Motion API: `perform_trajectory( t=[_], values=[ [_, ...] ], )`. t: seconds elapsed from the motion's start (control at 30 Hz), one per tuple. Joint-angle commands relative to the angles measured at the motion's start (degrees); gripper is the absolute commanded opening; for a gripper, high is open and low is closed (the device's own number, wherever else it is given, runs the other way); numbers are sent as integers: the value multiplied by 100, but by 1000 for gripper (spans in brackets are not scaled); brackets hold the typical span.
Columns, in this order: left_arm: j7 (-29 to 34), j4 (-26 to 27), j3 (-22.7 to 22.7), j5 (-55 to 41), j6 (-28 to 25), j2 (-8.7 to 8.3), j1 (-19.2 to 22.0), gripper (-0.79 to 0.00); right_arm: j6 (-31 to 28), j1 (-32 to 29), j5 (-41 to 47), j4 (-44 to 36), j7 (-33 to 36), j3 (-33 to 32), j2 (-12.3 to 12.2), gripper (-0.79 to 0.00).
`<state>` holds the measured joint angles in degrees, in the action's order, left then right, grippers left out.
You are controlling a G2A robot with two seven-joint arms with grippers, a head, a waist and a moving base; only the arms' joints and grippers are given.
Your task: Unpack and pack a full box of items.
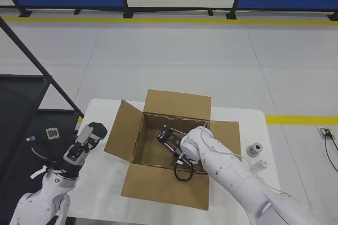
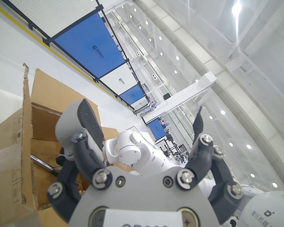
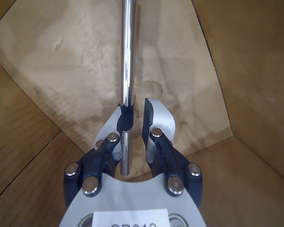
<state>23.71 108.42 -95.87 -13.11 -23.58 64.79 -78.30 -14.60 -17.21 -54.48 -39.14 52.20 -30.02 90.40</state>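
Right hand (image 3: 137, 103) narrowly open around steel rod (image 3: 127, 48) inside box (image 3: 250, 72), left hand (image 2: 142, 106) spread wide

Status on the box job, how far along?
Done: two small items sit on the table right of the box. In hand: right pincer, open over a metal rod on the box floor, not clamped. Left pincer open, empty, beside the box. Remaining: probably lift the rod out, then repack.

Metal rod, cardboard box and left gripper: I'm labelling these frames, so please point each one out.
metal rod (image 3: 127, 48), right wrist view, middle of its shiny shaft.
cardboard box (image 1: 177, 104), top view, its far flap.
left gripper (image 2: 143, 109), left wrist view, midway between its fingertips.
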Motion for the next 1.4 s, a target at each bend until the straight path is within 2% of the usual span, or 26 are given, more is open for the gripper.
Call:
perform_trajectory(
  t=[0.0, 0.2, 0.37, 0.53, 0.8, 0.97, 1.0, 1.03, 1.1, 1.23, 1.37],
  values=[
    [0, 0, 0, 0, 0, 0, 0, 0, -7, 20, -12, 16, 1, -14, 20, -582],
    [0, 0, 0, 0, 0, 0, 0, 0, -194, -5, 50, -311, 2, -239, -53, -517],
    [0, 0, 0, 0, 0, 0, 0, 0, -294, -241, -52, -1159, 229, -646, -320, -514],
    [0, 0, 0, 0, 0, 0, 0, 0, -318, -923, -315, -2712, 630, -1377, -748, -496],
    [0, 0, 0, 0, 0, 0, 0, 0, -351, -2645, -1003, -5660, 1454, -3103, -1404, -434],
    [0, 0, 0, 0, 0, 0, 0, 0, -140, -3639, -1408, -6830, 1540, -4353, -1654, -302],
    [0, 0, 0, 0, 0, 0, 0, 0, -52, -3836, -1547, -7025, 1535, -4610, -1694, -219],
    [0, 0, 0, 0, 0, 0, 0, 0, 45, -4037, -1663, -7203, 1531, -4848, -1728, -80],
    [0, 0, 0, 0, 0, 0, 0, 0, 143, -4414, -1704, -7488, 1472, -5282, -1781, -9],
    [0, 0, 0, 0, 0, 0, 0, 0, 262, -5018, -1623, -7714, 1365, -6081, -1860, 0],
    [0, 0, 0, 0, 0, 0, 0, 0, 360, -5434, -1620, -7607, 1280, -6604, -1910, 0]
  ],
)
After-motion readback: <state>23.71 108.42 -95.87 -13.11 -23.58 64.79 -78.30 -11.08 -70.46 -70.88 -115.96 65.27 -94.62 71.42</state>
